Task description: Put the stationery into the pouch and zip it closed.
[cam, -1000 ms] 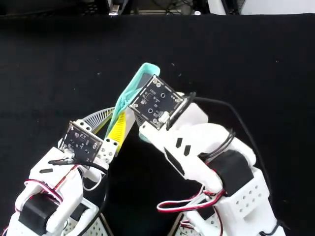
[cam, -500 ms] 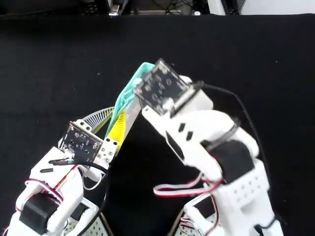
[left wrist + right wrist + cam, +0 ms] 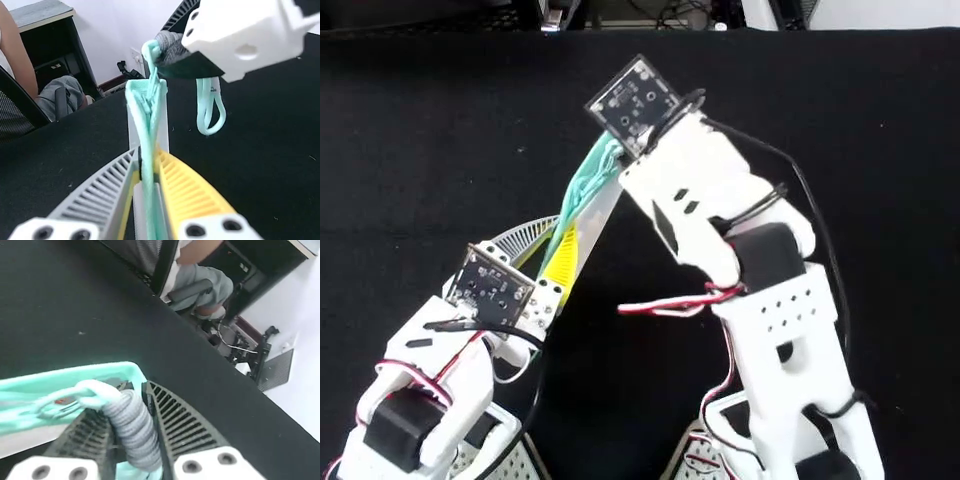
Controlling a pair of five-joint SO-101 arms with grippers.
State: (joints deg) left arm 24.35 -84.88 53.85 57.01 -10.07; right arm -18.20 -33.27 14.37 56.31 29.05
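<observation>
Mint pouch [image 3: 582, 200] was strung between both grippers over the black table [image 3: 440, 130], running from near-left to far-right, turned on its edge; could not tell if it touched the table. Left gripper [image 3: 147, 160] sat at the near end, its grey and yellow fingers [image 3: 187, 187] pinched together on the pouch's edge. Right gripper [image 3: 131, 405] sat at the far end, its fingers clamped on a grey ribbed pull [image 3: 132, 425] at the pouch's top corner. A mint cord loop [image 3: 210, 107] hung down from that pull, just beside the pouch. Right arm reached farther across the table than the left arm, which stayed near the front edge. Pouch mouth looked narrow from the left wrist view; could not tell how far the zip was shut or what was inside.
</observation>
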